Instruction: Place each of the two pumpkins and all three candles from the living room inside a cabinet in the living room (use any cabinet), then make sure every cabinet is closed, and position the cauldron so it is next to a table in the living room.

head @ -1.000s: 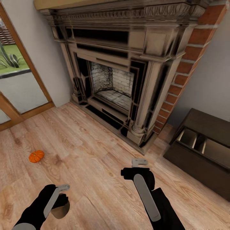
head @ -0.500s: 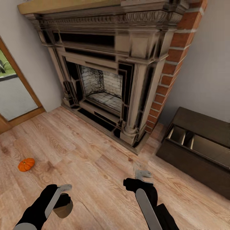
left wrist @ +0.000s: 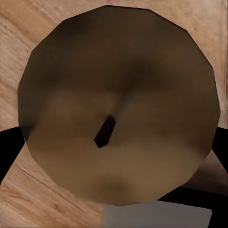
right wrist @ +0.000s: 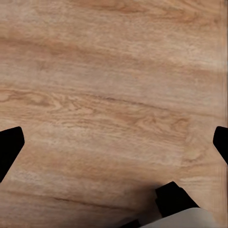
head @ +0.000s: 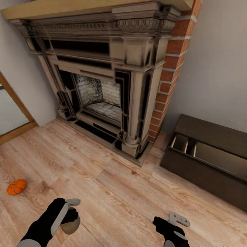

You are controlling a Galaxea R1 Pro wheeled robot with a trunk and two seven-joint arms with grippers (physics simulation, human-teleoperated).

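View swung right: cabinet (head: 206, 161), drawer open, now nearer centre. Left gripper (head: 71, 214) clamps candle (left wrist: 118, 109); right gripper (head: 171, 223) spread, empty. Heading to stow, likely.

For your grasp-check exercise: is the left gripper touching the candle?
Touching. In the head view the left gripper closes around the candle, lifted above the floor; the left wrist view shows it between the fingers.

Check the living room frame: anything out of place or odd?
Yes: a pumpkin lies loose on the wood floor, left of the fireplace. The cabinet stands open, its compartments exposed. The left gripper holds a candle.
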